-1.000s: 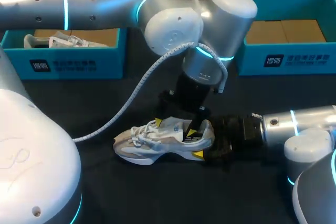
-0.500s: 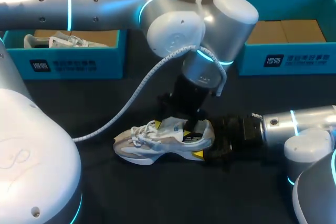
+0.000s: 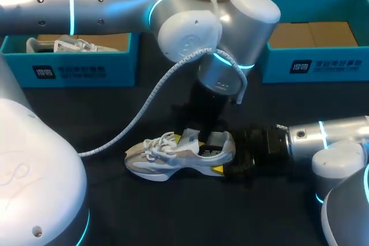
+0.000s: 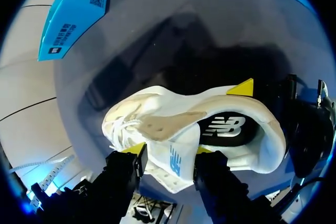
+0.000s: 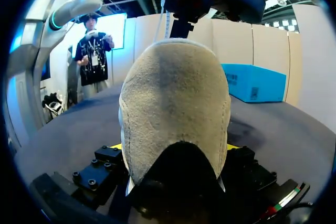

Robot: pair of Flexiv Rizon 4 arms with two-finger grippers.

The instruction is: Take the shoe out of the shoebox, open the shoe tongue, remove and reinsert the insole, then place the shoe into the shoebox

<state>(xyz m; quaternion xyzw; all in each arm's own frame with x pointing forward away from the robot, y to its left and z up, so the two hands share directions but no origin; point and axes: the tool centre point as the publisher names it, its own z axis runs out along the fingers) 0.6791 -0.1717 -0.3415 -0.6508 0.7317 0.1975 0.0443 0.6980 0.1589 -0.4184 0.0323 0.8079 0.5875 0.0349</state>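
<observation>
A white and grey shoe [image 3: 173,156] sits upright on the dark table, toe toward the left. My left gripper [image 3: 197,135] hangs down over the shoe's opening. In the left wrist view the left gripper [image 4: 170,151] has its fingers against both edges of the white tongue [image 4: 170,158], shut on it. The dark insole [image 4: 223,127] shows inside the shoe. My right gripper [image 3: 226,155] comes in low from the right and is shut on the heel. In the right wrist view the suede heel [image 5: 176,93] fills the space between the right gripper's [image 5: 176,148] fingers.
A blue shoebox [image 3: 86,70] stands at the back left holding another shoe [image 3: 63,44] and paper. A second blue shoebox [image 3: 323,64] with a brown cardboard liner stands at the back right. The left arm's cable [image 3: 144,108] hangs over the table.
My left gripper has stayed over the shoe's opening and narrowed around the tongue; its yellow tips no longer show in the head view. The right gripper and shoe stay still.
</observation>
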